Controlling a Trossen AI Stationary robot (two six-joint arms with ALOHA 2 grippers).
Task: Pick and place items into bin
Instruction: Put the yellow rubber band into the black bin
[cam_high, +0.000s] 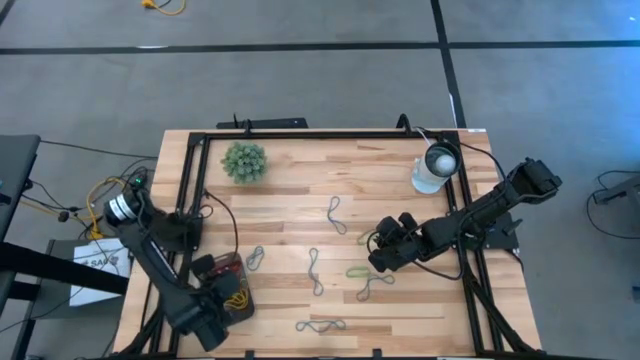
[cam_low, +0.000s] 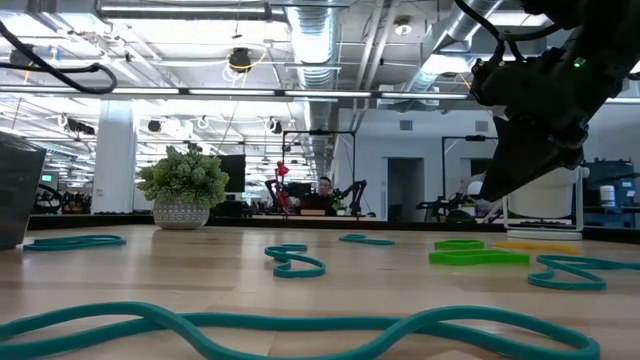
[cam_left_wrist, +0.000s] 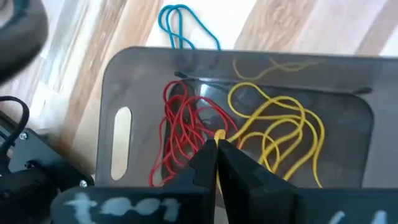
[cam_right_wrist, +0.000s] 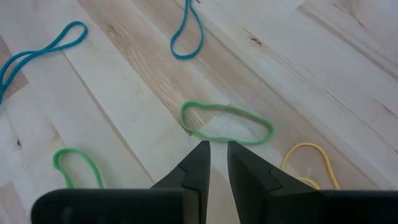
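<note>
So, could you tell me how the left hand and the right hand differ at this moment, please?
The left hand is over the bin, its fingers pressed shut among the red loops and yellow loops; the right hand is over bare table. The right hand's fingers stand slightly apart, at a green loop lying on the wood. Both hands point down, low over their bands.

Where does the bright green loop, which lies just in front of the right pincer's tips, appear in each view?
High view: green loop, right of centre, just ahead of the right pincer.
Low view: probably the green loop at right, below the pincer; a second green one lies close by.
Left wrist view: not in it.
Right wrist view: centre, just beyond the fingertips.
Shared landmark: the right pincer.
</note>
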